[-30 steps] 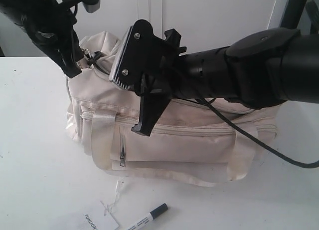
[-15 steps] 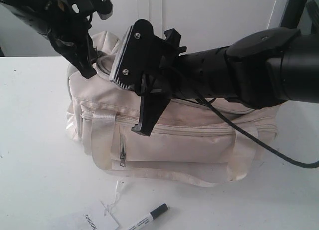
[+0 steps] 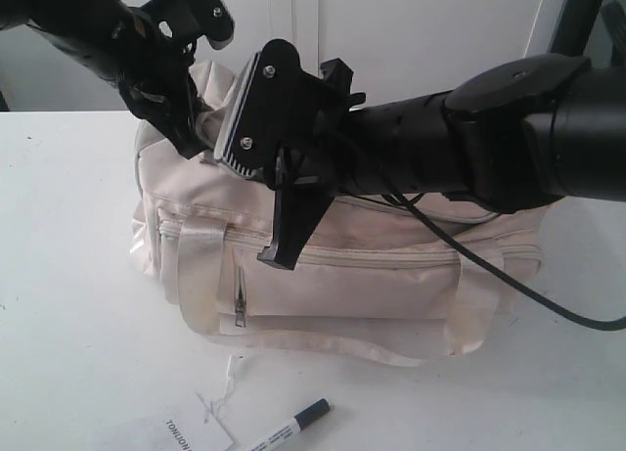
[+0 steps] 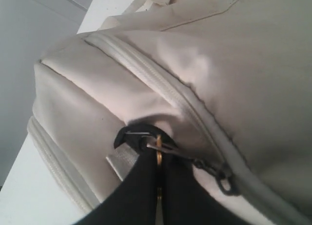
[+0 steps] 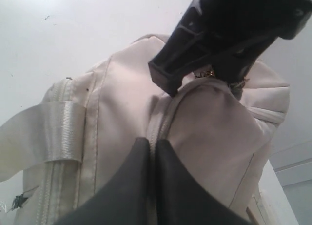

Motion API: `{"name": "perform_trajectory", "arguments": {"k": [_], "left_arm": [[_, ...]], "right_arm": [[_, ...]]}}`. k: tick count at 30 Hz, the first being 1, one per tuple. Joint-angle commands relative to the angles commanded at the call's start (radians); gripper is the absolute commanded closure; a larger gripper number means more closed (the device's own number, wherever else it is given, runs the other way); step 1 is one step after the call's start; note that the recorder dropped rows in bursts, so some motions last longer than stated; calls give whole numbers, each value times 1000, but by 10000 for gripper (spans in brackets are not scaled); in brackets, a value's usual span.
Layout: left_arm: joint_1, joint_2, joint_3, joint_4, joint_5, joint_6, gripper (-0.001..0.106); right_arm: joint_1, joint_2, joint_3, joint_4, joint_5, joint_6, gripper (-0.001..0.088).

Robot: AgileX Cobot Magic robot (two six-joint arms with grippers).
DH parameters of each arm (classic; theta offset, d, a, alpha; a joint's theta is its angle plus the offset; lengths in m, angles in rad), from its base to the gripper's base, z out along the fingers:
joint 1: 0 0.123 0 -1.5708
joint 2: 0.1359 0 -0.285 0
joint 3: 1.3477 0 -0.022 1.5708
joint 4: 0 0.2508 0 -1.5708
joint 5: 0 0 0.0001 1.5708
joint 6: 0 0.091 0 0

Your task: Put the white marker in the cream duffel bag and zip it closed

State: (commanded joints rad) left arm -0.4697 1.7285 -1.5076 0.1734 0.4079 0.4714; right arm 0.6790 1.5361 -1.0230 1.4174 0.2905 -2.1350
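Left wrist view shows the left gripper (image 4: 158, 154) with its two black fingers pressed together on the gold ring pull (image 4: 159, 159) of the top zipper (image 4: 161, 83), pinching it at the left end of the cream duffel bag (image 4: 243, 64). A small dark link joins the ring to the slider (image 4: 222, 180), and the stretch of zipper in view looks closed. In the right wrist view the right gripper (image 5: 151, 147) has its fingers drawn tight together with no gap, the tips over the zipper line on top of the bag. Whether they pinch any fabric I cannot tell. In the exterior view the bag sits on the white table (image 3: 68, 275). The left arm comes down at its far left corner, and the right arm reaches across its top from the right. The white marker (image 3: 293, 428) lies on the table in front of the bag, outside it, just right of a white paper tag (image 3: 196, 433).
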Motion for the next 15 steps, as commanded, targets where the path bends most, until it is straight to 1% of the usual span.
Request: {"name": "perform_trajectory", "arguments": {"k": [4,11,15], "left_arm": [[0,4,0,7,-42,0,1053],[0,6,0,50,-50,0,1053],[0,6,0,48,-45,-4,1053]], "right_arm": [[0,0,0,0,0,0,868],[0,0,0,0,13,0,868],[0,2,0,0,20,0,868]]}}
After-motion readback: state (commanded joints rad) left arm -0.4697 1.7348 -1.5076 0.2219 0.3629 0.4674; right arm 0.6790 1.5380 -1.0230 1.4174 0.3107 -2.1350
